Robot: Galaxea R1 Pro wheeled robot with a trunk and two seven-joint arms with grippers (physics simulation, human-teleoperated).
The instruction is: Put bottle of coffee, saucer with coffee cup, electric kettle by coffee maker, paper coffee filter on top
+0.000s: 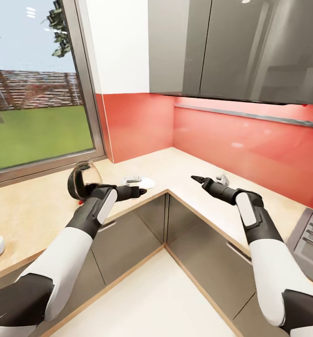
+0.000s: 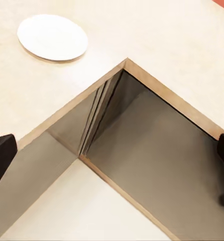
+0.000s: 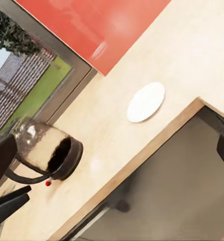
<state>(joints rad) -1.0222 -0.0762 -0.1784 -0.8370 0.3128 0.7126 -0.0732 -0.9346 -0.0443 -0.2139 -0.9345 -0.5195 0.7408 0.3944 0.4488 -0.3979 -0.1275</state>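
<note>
Pincers [image 1: 140,191] [image 1: 197,179] both spread and empty above worktop [image 1: 184,164] corner; saucer [image 1: 146,183] near kettle [image 1: 81,180]; best approached low, level.

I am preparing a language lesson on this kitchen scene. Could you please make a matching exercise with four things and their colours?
Things:
1. saucer
2. kitchen countertop
3. wall panel behind the counter
4. lawn outside the window

Colours:
A. green
B. red
C. white
D. light tan

Pairs: 1-C, 2-D, 3-B, 4-A
</note>
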